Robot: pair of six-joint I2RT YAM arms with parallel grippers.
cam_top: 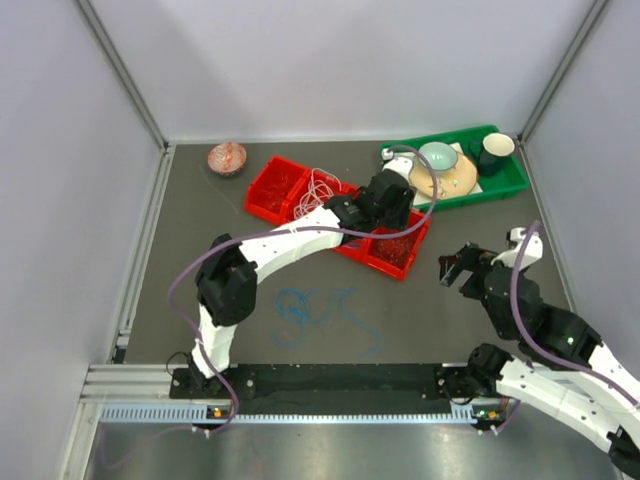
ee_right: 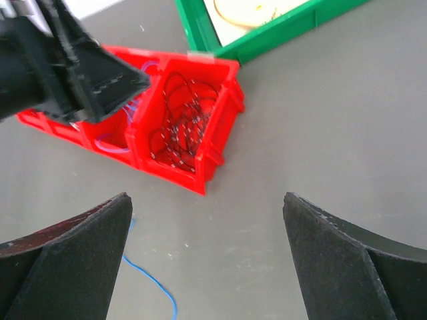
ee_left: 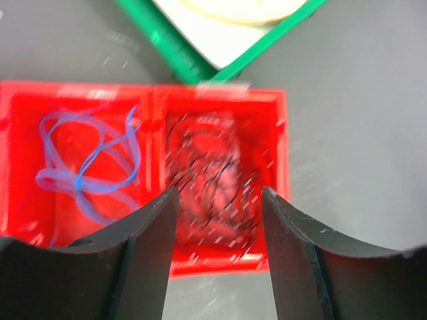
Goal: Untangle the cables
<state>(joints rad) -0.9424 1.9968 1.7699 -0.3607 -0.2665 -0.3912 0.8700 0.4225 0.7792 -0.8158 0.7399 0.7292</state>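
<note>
A red tray [cam_top: 268, 190] with several compartments lies mid-table. My left gripper [cam_top: 398, 222] hovers over its right end, open, and nothing sits between its fingers [ee_left: 150, 230]. Below the left gripper [ee_left: 220, 203], a black cable [ee_left: 213, 177] with white flecks lies coiled in the end compartment. A blue cable [ee_left: 90, 167] lies in the compartment beside it. White cable [cam_top: 322, 187] loops in a middle compartment. More blue cable [cam_top: 320, 315] sprawls loose on the table. My right gripper [cam_top: 455, 265] stands wide open to the tray's right, above bare table [ee_right: 207, 207].
A green tray [cam_top: 505, 183] at the back right holds a plate, a bowl and a dark cup. A pinkish-red bowl [cam_top: 227, 158] sits at the back left. In the right wrist view, a blue strand [ee_right: 150, 283] runs near the left finger.
</note>
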